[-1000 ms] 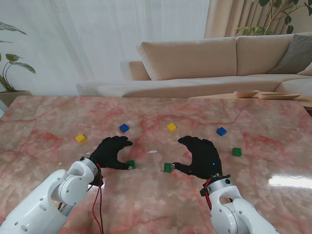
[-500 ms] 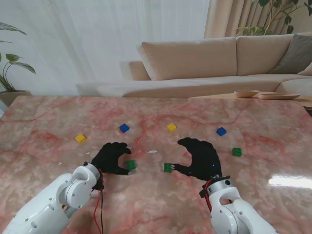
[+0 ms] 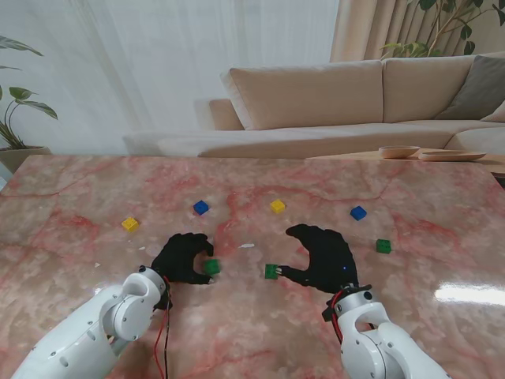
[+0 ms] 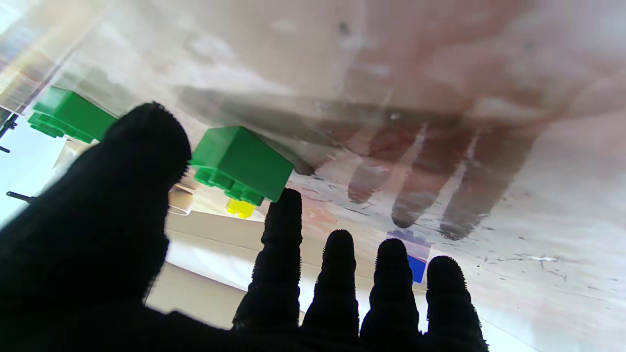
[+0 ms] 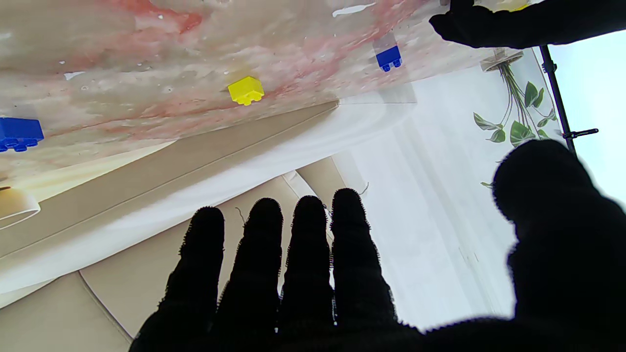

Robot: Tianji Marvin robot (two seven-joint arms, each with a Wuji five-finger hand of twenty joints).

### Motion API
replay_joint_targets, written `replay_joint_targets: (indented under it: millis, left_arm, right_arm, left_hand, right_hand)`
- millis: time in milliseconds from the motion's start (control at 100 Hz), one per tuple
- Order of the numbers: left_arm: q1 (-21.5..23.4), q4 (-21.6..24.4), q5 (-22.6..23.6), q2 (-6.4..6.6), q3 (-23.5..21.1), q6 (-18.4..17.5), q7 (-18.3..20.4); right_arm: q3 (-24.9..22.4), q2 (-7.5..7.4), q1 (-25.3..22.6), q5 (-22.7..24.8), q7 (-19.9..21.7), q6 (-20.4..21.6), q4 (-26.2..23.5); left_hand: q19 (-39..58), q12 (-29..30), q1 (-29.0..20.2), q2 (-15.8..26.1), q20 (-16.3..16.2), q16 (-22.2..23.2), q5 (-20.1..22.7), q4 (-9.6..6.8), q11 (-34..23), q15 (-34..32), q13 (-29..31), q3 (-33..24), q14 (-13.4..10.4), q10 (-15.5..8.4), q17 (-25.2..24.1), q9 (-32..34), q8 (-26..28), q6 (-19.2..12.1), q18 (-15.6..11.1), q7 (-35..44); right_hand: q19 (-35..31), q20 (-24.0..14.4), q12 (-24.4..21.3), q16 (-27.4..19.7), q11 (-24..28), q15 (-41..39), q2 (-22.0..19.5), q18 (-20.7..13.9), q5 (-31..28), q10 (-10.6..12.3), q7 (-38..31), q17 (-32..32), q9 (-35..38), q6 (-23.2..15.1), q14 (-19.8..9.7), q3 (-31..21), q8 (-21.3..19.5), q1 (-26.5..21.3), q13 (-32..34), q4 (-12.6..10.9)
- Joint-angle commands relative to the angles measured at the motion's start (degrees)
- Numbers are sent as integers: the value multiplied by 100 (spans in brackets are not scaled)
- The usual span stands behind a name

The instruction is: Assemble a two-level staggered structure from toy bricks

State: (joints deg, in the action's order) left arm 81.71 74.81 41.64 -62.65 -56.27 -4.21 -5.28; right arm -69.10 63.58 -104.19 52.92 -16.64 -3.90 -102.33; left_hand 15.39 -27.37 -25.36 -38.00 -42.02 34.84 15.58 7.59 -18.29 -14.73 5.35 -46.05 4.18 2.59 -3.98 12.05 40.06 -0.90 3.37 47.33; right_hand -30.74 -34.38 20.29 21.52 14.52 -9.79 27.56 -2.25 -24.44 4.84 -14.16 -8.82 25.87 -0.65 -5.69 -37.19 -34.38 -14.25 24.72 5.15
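Two green bricks, one at each hand's thumb side

The black-gloved left hand (image 3: 183,258) hovers low over the pink marbled counter (image 3: 71,197), fingers (image 4: 281,230) spread, holding nothing; the small green plastic toy brick (image 3: 212,267) sits just off its index tip, toward 3 o'clock, between thumb and forefinger. The black-gloved right hand (image 3: 325,254) is likewise open, its fingers loosely together, with a second green plastic brick (image 3: 271,271) just beside its thumb at 9 o'clock. I'd say each hand is nearest its own brick.
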Motion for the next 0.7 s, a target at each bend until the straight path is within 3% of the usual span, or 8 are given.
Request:
replay_joint_targets:
  millis: [0, 250, 300, 350, 490, 690]
  left_arm:
    - [-3, -82, -6, -42, 45, -2, -57]
    - [-78, -261, -63, -101, 158, -60, -321]
    - [-94, -302, -77, -116, 171, -86, -383]
    - [-108, -336, -103, -131, 185, -103, -438]
    - [-151, -450, -159, -179, 228, -177, -631]
    - [-236, -561, -266, -263, 369, -223, -879]
  right_arm:
    - [-7, 7, -52, -26, 98, -9, -4]
    - [-32, 3, -80, -15, 123, -8, -27]
    - [-38, 1, -86, -15, 134, -8, -35]
    - [-45, 0, -93, -19, 152, -7, -44]
    - [-56, -3, -102, -6, 158, -2, -53]
    - [-74, -7, -117, 5, 180, 3, -71]
  left_hand:
    - [133, -110, -131, -34, 26, 67, 43, 41, -191, -189, -40, -235, 78, -109, 17, -46, 159, -224, -127, 222]
    - [338, -79, -544, 425, 129, 78, 743, -77, -392, -351, 98, -701, 33, -252, 48, 255, 352, -613, -157, 588]
    - [403, -47, -812, 415, 221, 64, 891, 203, -417, -387, 117, -593, 17, -273, 46, 315, 220, -746, -172, 665]
    - [465, -39, -1004, 406, 259, 61, 992, 321, -449, -417, 153, -492, 5, -291, 47, 398, 83, -852, -178, 777]
    - [611, -44, -1482, 417, 329, 65, 1334, 332, -530, -492, 261, -202, -18, -313, 66, 635, -244, -1182, -183, 1190]
    - [660, -50, -1380, 416, 352, 68, 1539, 344, -568, -530, 335, -76, -14, -316, 78, 768, -322, -1228, -169, 1301]
  right_hand:
    - [45, 125, -85, -132, 0, 38, -30, 6, 75, -44, 38, 112, 54, 14, 25, -37, 89, 173, -119, -168]
    - [42, 131, -80, -129, -2, 37, -78, 7, 96, -47, 42, 119, 53, 13, 36, -51, 107, 176, -133, -167]
    - [42, 132, -79, -129, -1, 39, -84, 11, 91, -42, 41, 121, 59, 7, 46, -49, 109, 186, -141, -166]
    - [42, 132, -79, -129, -4, 41, -75, 21, 95, -48, 43, 130, 57, 8, 41, -41, 113, 201, -150, -162]
    - [40, 132, -79, -127, -9, 38, -91, 19, 92, -49, 42, 136, 57, 3, 48, -54, 119, 198, -155, -169]
    - [42, 135, -76, -127, -12, 37, -96, 16, 79, -53, 36, 143, 60, 4, 48, -62, 124, 194, -163, -168]
